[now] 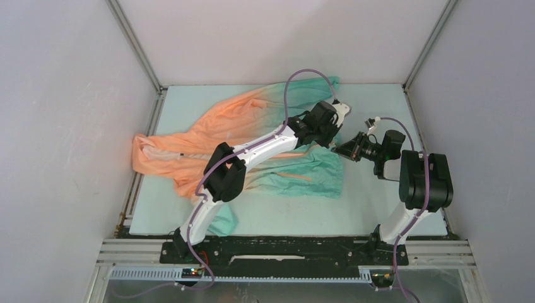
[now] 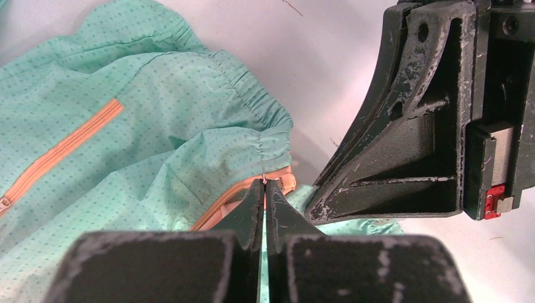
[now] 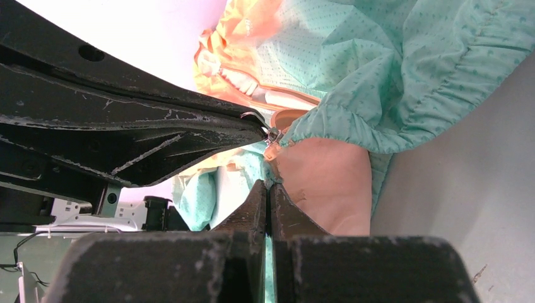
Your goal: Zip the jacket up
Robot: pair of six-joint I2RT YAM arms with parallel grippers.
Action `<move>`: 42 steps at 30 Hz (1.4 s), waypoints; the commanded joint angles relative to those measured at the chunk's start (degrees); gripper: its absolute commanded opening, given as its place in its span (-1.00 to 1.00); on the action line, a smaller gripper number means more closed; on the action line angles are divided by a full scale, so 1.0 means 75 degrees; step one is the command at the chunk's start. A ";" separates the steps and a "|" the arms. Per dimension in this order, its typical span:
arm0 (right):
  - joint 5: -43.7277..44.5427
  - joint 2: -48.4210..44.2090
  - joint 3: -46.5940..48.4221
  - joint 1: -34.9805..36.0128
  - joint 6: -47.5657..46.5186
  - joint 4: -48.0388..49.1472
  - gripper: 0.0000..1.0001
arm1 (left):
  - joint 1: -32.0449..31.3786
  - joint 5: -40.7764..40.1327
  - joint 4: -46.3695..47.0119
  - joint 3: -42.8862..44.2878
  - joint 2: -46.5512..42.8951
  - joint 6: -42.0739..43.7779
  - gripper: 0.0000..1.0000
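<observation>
While the pale green tabletop (image 1: 378, 208) fills the walled cell, we see the thin hooded jacket (image 1: 252, 120), fading from peach-orange to teal-green, spread across its far and left part. Its orange end lies by the left wall and its teal hem near the middle. The white left arm (image 1: 252, 148) reaches diagonally over the cloth, and the black-jointed right arm (image 1: 423, 180) bends in from the right, so that both meet at the hem's corner. The left gripper (image 2: 265, 183) has its fingers pressed together on the gathered hem where the orange zipper tape (image 2: 233, 196) ends. The right gripper (image 3: 269, 186) is likewise closed tight, a sliver of teal fabric between its fingers, just beside the other's tip. An orange pocket strip (image 2: 63, 151) slants across the teal panel. A small metal zipper piece (image 3: 272, 134) glints at the left fingertip.
</observation>
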 commanded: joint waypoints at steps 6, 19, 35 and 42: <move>0.0957 -0.0620 0.0162 0.0074 -0.0666 -0.1346 -1.00 | 0.0067 -0.1209 0.0855 -0.0423 -0.0355 -0.2102 -1.00; 0.2426 -0.1301 -0.1144 -0.0862 0.0474 -0.0757 -1.00 | 0.0472 -0.1437 0.3363 -0.3012 -0.1102 -0.4260 -1.00; 0.3019 -0.1412 -0.2016 -0.1764 0.1028 0.0587 -1.00 | 0.2168 -0.2319 0.2508 -0.5970 -0.3677 -0.4713 -1.00; 0.3553 -0.1854 -0.1899 -0.1830 0.0328 -0.0303 -1.00 | 0.4733 -0.3232 0.0154 -0.7683 -0.6429 -0.3937 -1.00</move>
